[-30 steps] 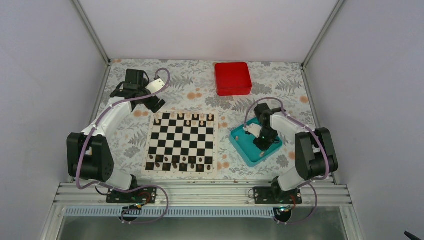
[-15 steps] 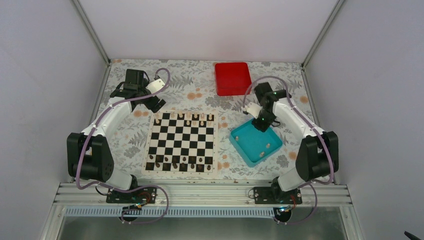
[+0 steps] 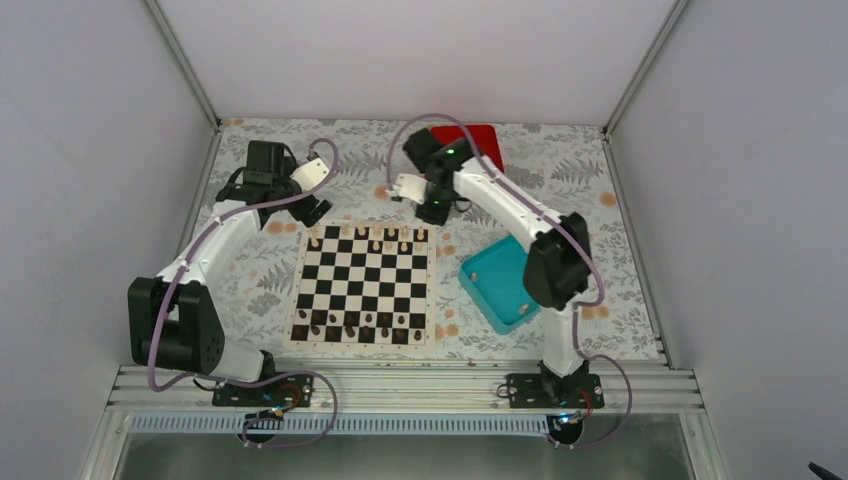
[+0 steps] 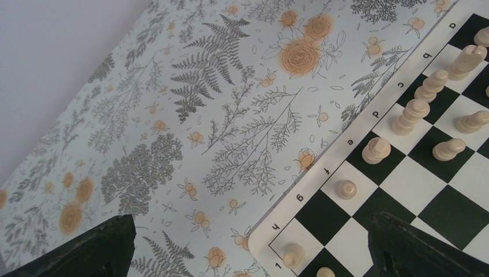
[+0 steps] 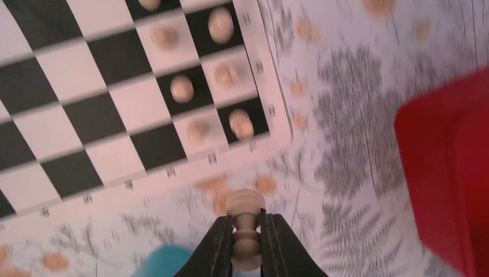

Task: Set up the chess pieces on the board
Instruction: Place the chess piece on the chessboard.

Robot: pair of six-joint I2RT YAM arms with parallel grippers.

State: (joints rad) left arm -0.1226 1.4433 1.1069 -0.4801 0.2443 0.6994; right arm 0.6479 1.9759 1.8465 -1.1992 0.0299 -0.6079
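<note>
**Overhead and wrist views of the two-arm cell.** The board (image 3: 365,272) lies flat on the floral table cover (image 3: 600,200), midway between the two arms. Pale chess pieces (image 3: 390,236) stand upright along its far ranks, and dark pieces (image 3: 368,322) line its near edge. The left gripper (image 3: 298,212) hangs over the cover just beyond the board's far left corner. Its jaws are spread wide with nothing between them. In the left wrist view its dark fingers (image 4: 109,248) frame the lettered white border and a file of pale pieces, each on its own square. The right arm reaches across to the far right corner of the board. There the right gripper (image 3: 432,210) sits above the cover, between the board and the red box (image 3: 485,140). Its jaws are drawn narrow around the stem of a single pale piece (image 5: 245,203), which is held upright with its rounded head clear of the fingers (image 5: 222,245). The right wrist view is smeared, so the piece's type is uncertain, though its outline suggests a pawn. It is off the board, just outside the white border. The teal tray (image 3: 490,280) rests to the right of the board, partly hidden by the right arm.
</note>
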